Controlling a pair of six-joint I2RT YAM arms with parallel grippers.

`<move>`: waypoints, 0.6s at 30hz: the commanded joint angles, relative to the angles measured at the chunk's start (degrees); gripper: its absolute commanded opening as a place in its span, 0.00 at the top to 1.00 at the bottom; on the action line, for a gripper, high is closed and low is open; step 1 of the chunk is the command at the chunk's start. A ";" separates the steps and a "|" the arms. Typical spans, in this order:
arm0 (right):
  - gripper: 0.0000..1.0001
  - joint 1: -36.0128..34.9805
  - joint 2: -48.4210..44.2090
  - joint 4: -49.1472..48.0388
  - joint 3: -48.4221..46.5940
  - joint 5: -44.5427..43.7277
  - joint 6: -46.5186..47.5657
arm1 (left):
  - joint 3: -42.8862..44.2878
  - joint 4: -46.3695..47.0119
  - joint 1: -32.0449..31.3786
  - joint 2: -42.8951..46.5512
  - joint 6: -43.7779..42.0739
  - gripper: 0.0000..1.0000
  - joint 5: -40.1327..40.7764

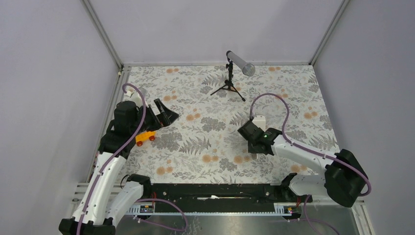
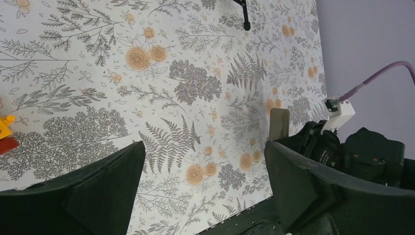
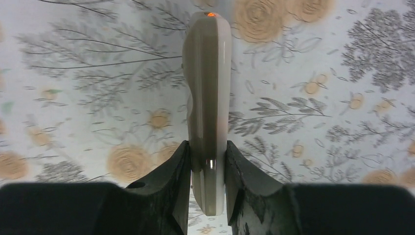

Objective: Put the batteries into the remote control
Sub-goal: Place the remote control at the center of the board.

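The remote control is held on edge above the floral mat, its beige-grey back and white front both showing, with a small orange light at its far tip. My right gripper is shut on its near end, one finger on each flat face. From above, the remote sticks out past the right gripper at mid-right of the table. My left gripper hovers at the upper left, and its jaws stand wide apart with only mat between them. The remote's back also shows in the left wrist view. The batteries are out of view.
An orange toy car lies on the mat just below the left gripper, and shows at the left edge of the left wrist view. A small black tripod carrying a grey cylinder stands at the back centre. Walls enclose the table.
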State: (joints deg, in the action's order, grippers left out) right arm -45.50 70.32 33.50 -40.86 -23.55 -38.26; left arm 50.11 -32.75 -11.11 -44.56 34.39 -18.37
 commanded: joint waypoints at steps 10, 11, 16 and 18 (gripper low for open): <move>0.72 -0.90 19.80 8.66 -9.10 -10.37 -0.33 | 0.50 -0.39 0.13 3.07 -1.44 0.01 -0.09; 0.68 -0.98 20.62 8.52 -10.00 -9.74 0.14 | 0.63 -0.69 0.13 3.28 -1.37 0.01 0.06; 0.39 -0.95 14.17 2.16 -11.30 0.72 1.99 | 3.12 -4.68 0.13 4.24 -2.08 0.01 1.69; 0.19 -0.89 9.31 -1.30 -10.16 4.63 1.47 | 4.63 -6.80 0.17 4.53 -2.49 0.01 2.41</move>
State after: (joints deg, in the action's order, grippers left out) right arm -45.87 88.29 39.05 -50.39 -27.05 -36.88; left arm 50.30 -36.45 -11.11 -41.15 33.23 -18.02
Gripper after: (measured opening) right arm 0.648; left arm 0.989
